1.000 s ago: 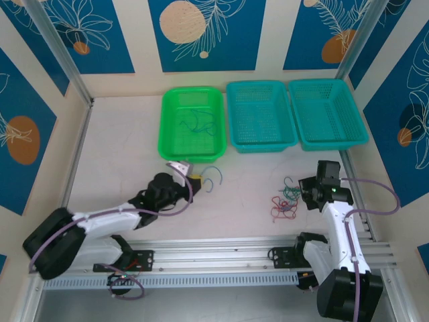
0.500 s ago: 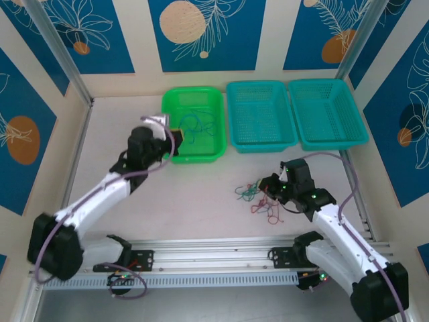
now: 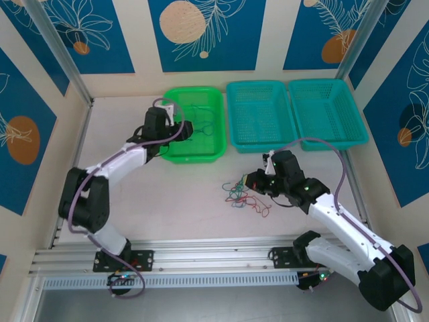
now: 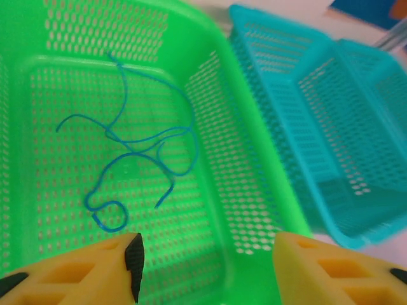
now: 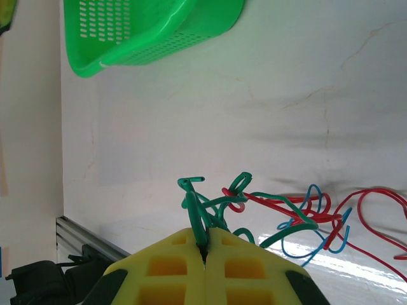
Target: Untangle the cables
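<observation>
Right hand (image 5: 205, 246) clamped on green cable (image 5: 194, 213) at its fingertips, left hand (image 4: 206, 251) open above blue cables (image 4: 116, 136)

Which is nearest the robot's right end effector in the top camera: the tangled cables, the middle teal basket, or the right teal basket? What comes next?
1. Tangled cables, pinched in the right end effector, on the table.
2. Middle teal basket, behind it.
3. Right teal basket, farther back and right.

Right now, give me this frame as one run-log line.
left tool: open, over green basket | in basket: blue cables | right tool: shut on green cable | tangle: red, blue, green, on table
</observation>
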